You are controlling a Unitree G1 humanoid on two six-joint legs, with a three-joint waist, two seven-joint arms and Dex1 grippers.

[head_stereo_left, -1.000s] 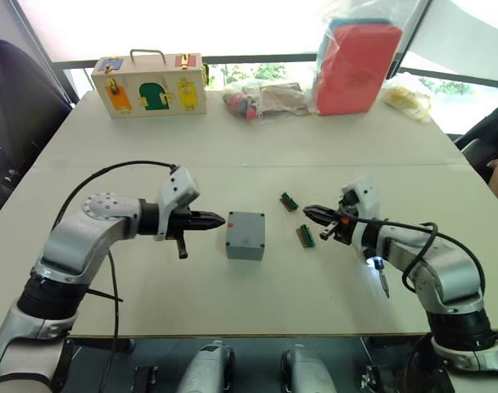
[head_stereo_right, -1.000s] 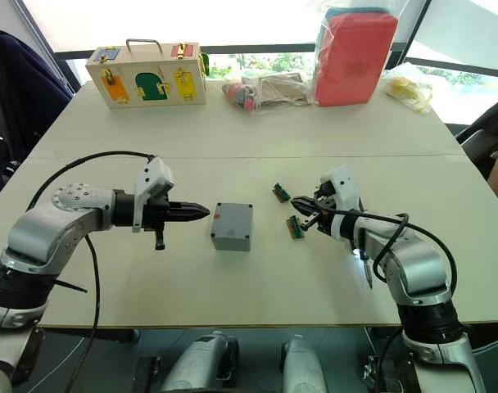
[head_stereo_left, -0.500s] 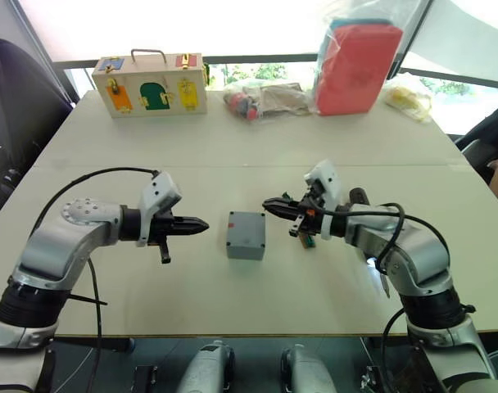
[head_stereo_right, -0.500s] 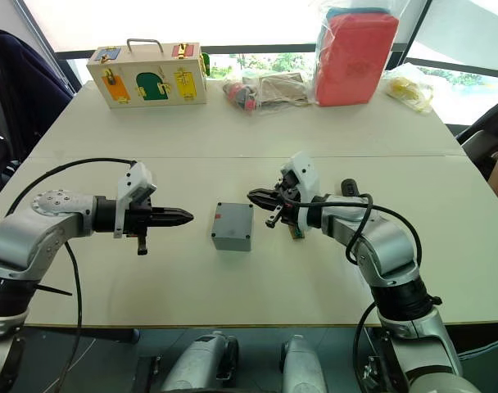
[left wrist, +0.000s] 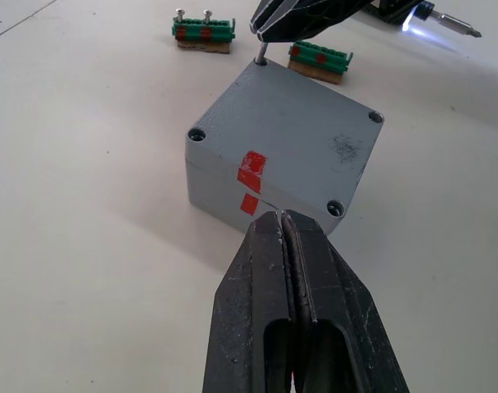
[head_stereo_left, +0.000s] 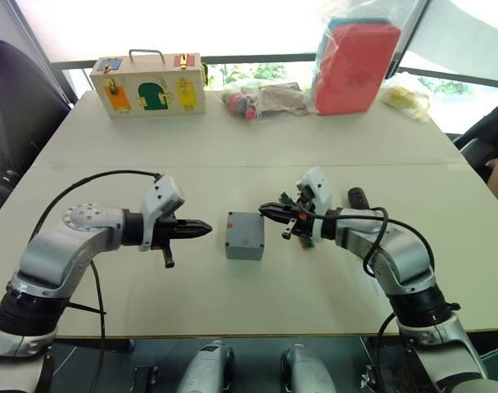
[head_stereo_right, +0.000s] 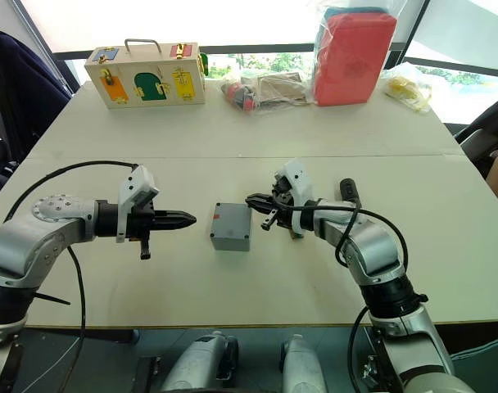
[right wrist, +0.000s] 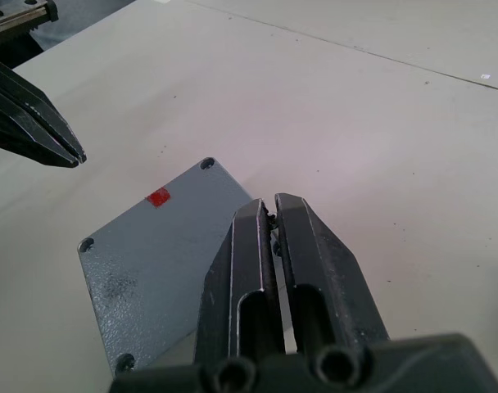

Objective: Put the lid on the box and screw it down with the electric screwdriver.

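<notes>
The grey box (head_stereo_left: pixel 245 243) sits mid-table with the lid (left wrist: pixel 298 135) lying flat on top; red marks show on the lid rim and the box wall (left wrist: pixel 247 203). My left gripper (head_stereo_left: pixel 208 229) is shut and points at the box's marked side, a short gap away. My right gripper (head_stereo_left: pixel 264 210) is shut on a small screw (left wrist: pixel 263 53), holding it upright at the lid's far corner hole. The electric screwdriver (head_stereo_left: pixel 353 196) lies on the table behind my right arm, its lit bit (left wrist: pixel 450 26) visible in the left wrist view.
Two green connector pieces (left wrist: pixel 204 33) (left wrist: pixel 319 59) lie just beyond the box, under my right gripper. At the table's back stand a wooden box with coloured doors (head_stereo_left: pixel 148 84), plastic bags (head_stereo_left: pixel 261 98) and a red bag (head_stereo_left: pixel 355 65).
My right gripper has swung left from beside the green pieces to the lid's corner. My left gripper has drawn back a little from the box.
</notes>
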